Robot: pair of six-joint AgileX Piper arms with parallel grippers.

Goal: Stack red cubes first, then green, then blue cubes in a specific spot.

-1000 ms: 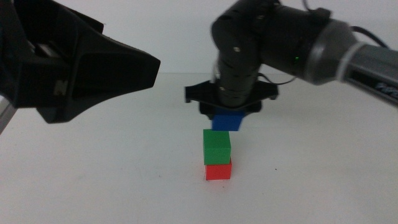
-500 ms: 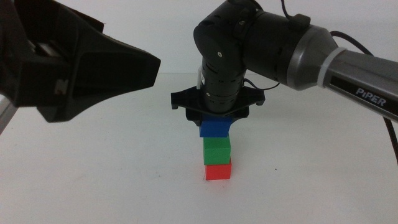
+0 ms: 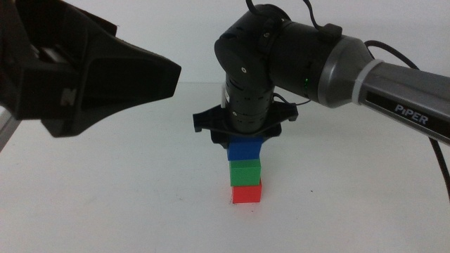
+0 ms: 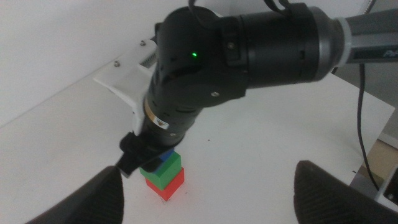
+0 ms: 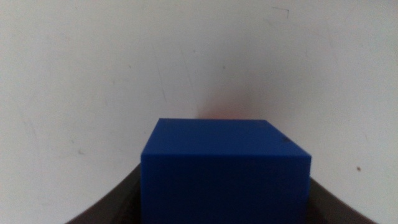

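Atop the green cube (image 3: 245, 172) | blue cube (image 3: 245, 149) pinched by my right gripper (image 3: 244, 138) | red cube (image 3: 247, 193) lowest | left gripper (image 4: 205, 186) spread, raised beside stack

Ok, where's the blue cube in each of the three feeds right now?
Middle view: blue cube tops the stack at centre, under the right gripper.
Left wrist view: only a blue sliver shows under the right arm, above the green cube.
Right wrist view: it fills the lower centre, between the jaws.
Shared landmark: the white table.
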